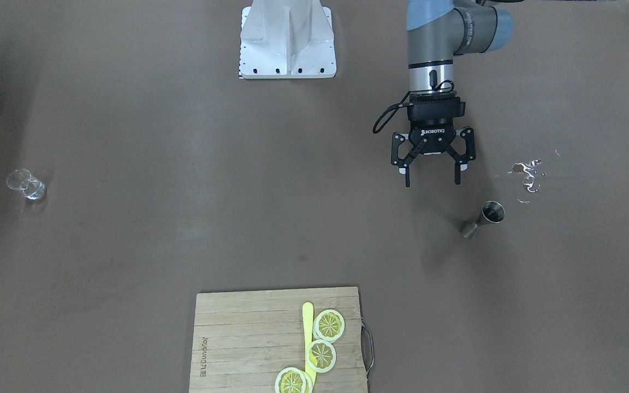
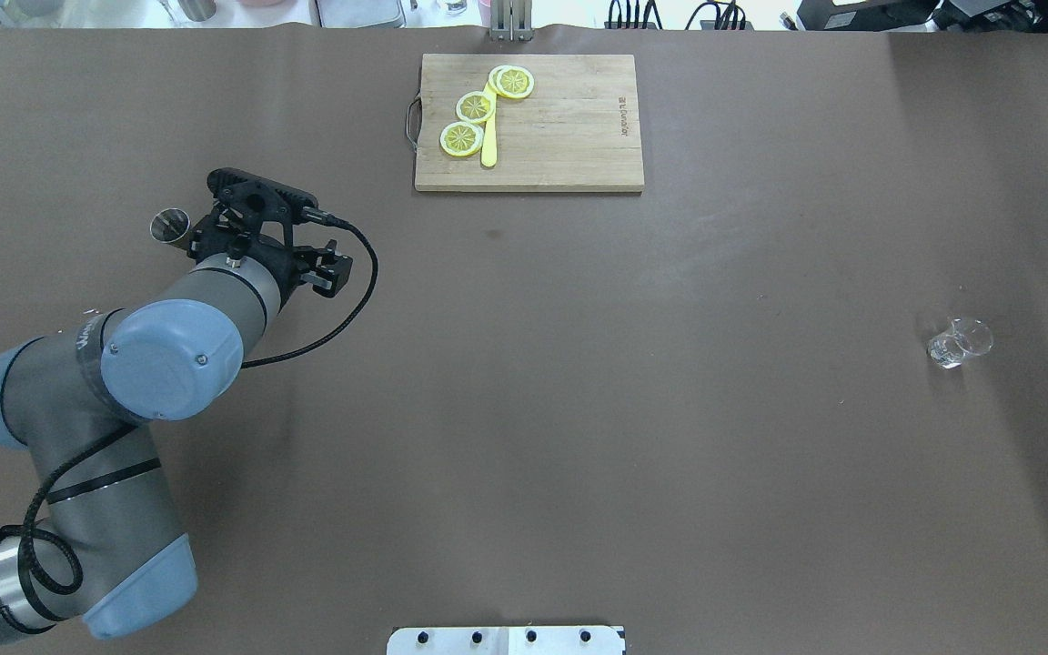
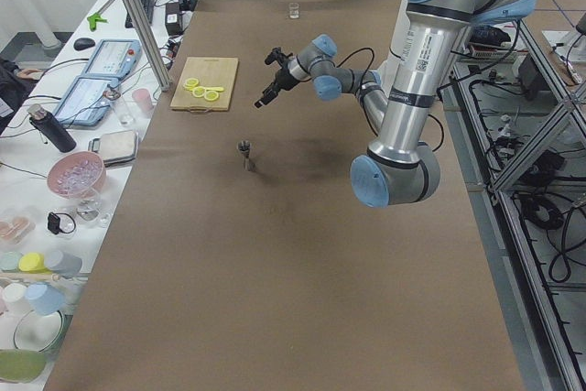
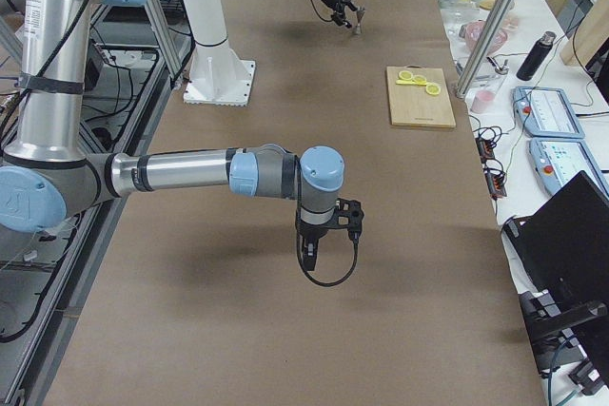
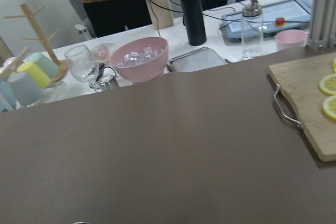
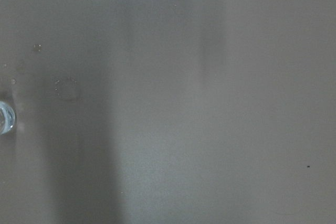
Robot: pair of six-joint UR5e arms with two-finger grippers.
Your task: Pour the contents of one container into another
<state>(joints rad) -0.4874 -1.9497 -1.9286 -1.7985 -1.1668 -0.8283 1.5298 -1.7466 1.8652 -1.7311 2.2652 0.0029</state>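
Jigger point(image 1: 485, 217) upright near left end of table point(image 1: 271, 218), ungripped. Glass point(image 1: 26, 184) well apart, near right end. Left gripper point(image 1: 433, 183) near jigger, not touching, jaws spread. Right gripper point(image 4: 319, 246) above table; jaws open.

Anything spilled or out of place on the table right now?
Yes. A small shiny puddle with scattered droplets lies on the brown table cover, close to the steel jigger, which stands upright. It looks like liquid that missed a container. Nothing else stands out.
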